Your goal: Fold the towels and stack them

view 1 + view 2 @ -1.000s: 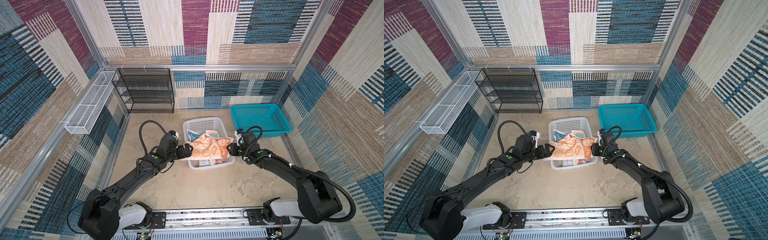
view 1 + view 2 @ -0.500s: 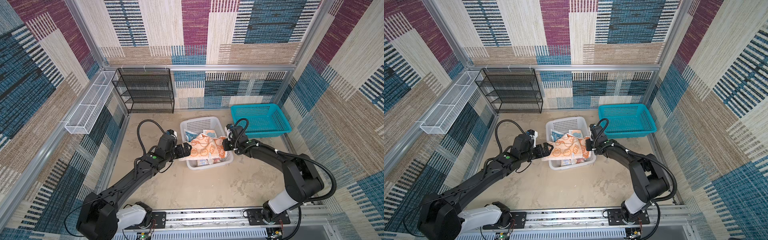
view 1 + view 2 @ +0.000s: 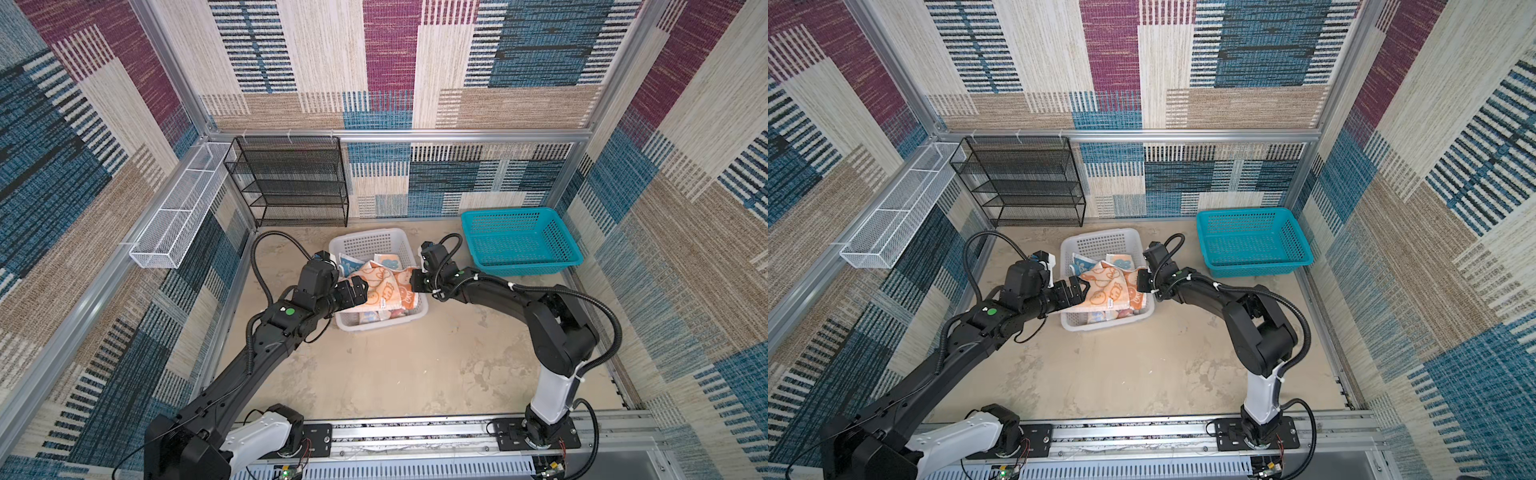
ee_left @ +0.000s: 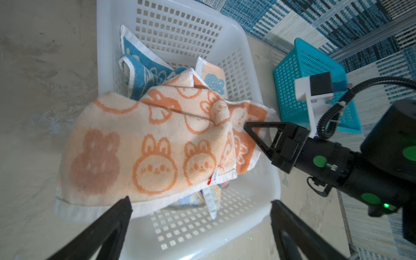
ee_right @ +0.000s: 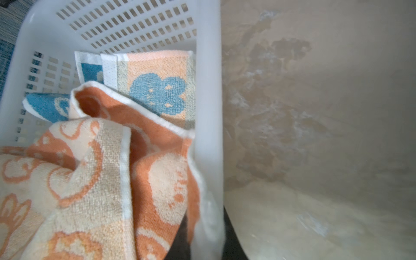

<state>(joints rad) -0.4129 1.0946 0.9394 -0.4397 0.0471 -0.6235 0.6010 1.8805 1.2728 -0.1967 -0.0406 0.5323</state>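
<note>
Left gripper (image 3: 356, 289): in both top views we see it over the left rim of the white basket (image 3: 374, 243), right at one end of the orange rabbit towel (image 3: 380, 291); its own wrist view shows the 2 fingers spread wide and gripping nothing, with the towel's white hem just beside one tip
Right gripper (image 3: 414, 281): at the basket's right rim; the left wrist view shows a finger pressed against the towel's orange end, and we read it as clamped on that rim
Orange rabbit towel: in the basket on the other towels in loose folds, its left end over the left rim; the right wrist view shows its edge draped over a dark finger at the rim
Blue rabbit towel (image 4: 139, 74): in the basket under the orange one, toward the far left corner
Block-print towel (image 5: 157, 90): the right wrist view shows most clearly its blue figure on an orange block; it leans against the basket's wall
Teal basket (image 3: 519, 237): on the table beyond the right arm, apart from the white basket
</note>
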